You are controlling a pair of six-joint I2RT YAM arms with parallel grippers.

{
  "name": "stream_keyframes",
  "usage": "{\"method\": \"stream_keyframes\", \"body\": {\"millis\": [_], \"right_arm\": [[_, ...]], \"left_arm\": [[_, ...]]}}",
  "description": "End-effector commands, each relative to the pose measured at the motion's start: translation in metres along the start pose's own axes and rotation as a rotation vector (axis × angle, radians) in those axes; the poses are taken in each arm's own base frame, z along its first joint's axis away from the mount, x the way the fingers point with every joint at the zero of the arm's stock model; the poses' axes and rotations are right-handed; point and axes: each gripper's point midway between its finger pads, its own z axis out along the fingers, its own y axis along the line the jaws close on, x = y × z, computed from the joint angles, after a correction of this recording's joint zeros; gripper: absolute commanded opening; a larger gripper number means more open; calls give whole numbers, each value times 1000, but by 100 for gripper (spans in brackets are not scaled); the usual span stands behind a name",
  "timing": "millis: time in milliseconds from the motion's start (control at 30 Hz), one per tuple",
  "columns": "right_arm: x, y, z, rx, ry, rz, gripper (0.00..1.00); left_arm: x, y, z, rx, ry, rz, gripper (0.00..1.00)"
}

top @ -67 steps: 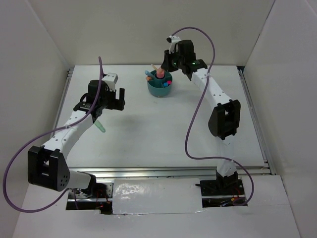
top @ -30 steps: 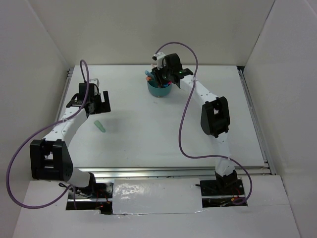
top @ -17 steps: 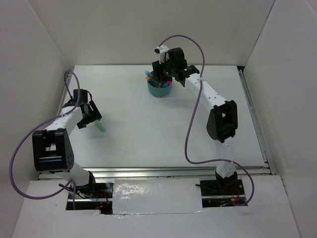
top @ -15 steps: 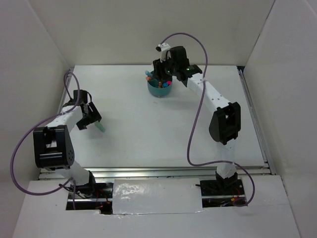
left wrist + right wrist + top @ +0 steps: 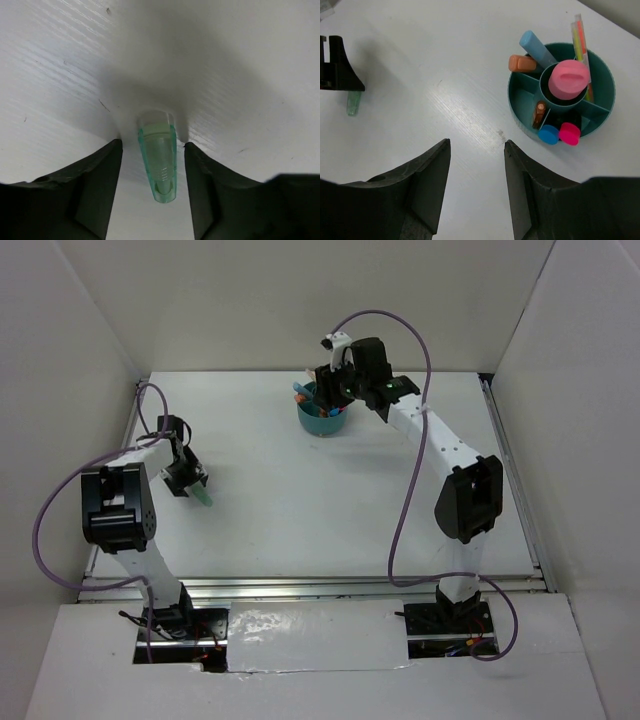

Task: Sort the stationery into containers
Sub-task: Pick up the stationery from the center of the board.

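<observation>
A mint green stub (image 5: 157, 160) lies flat on the white table, and in the top view this stub (image 5: 204, 498) is at the left. My left gripper (image 5: 153, 167) is down over it and open, one finger on each side with a small gap to each. The teal cup (image 5: 516, 102) at the back centre holds a big pink marker (image 5: 568, 79) in its centre well. Around it sit a blue marker (image 5: 537, 47), an orange stub (image 5: 521, 63), a yellow pen (image 5: 580, 37) and blue and pink caps. My right gripper (image 5: 475, 145) hovers open and empty just beside the cup (image 5: 322, 418).
White walls close in the table on the left, back and right. The left arm's base link (image 5: 115, 510) stands near the left edge. A metal rail (image 5: 300, 585) runs along the front. The left gripper (image 5: 335, 70) and the mint stub (image 5: 353, 102) also show in the right wrist view.
The left gripper has swung down to the left and settled over the mint stub, its jaws narrowing. The right gripper has drawn back a little from over the cup.
</observation>
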Motion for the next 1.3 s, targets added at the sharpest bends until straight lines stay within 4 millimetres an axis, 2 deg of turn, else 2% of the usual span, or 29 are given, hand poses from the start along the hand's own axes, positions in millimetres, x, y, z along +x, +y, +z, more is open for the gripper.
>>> {"method": "stream_keyframes", "body": {"millis": [0,67,200,267,300,333,367,400,433,467,533,567,633,767,933,1067,1100,1133,1267], "right_arm": [[-21,6,-20,-6,-58,3,54],[-17,10,-21,-24,-54,22,54],[-12,25,-27,-89,-71,55,55],[-7,35,-26,-141,-77,81,56],[-5,39,-25,-159,-76,93,56],[-6,46,-26,-195,-74,104,57],[-6,50,-26,-218,-68,140,57],[-6,53,-24,-237,-65,156,57],[-6,58,-24,-262,-62,169,57],[-6,67,-25,-305,-59,180,58],[-6,75,-24,-350,-51,220,60],[-6,85,-26,-395,-43,224,62],[-7,95,-24,-422,-39,228,69],[-9,120,-17,-445,-40,184,73],[-15,135,-4,-390,-64,115,73],[-12,153,12,-393,-63,112,73],[-12,164,15,-404,-67,101,73],[-6,166,24,-390,-57,99,73],[-10,184,36,-397,-68,84,73]], "left_arm": [[2,-1,4,-21,33,-23,62],[7,0,7,-34,56,-24,54],[17,-5,6,-3,95,-37,45],[20,-15,1,56,112,-58,33],[16,-25,-6,120,100,-72,28],[20,-45,-17,248,142,-87,14],[25,-53,-22,305,162,-125,8],[10,-66,-37,395,105,-145,3],[6,-75,-48,454,90,-163,0],[7,-85,-58,514,108,-208,0],[-8,-104,-87,626,58,-233,0],[-12,-113,-99,669,73,-271,0],[-25,-125,-120,729,68,-334,0],[-39,-139,-156,852,50,-436,0],[-43,-146,-176,904,62,-534,0],[-47,-152,-193,964,44,-593,0],[-46,-154,-195,967,51,-601,0],[-45,-158,-198,973,56,-592,0],[-41,-162,-202,984,67,-586,0]]}}
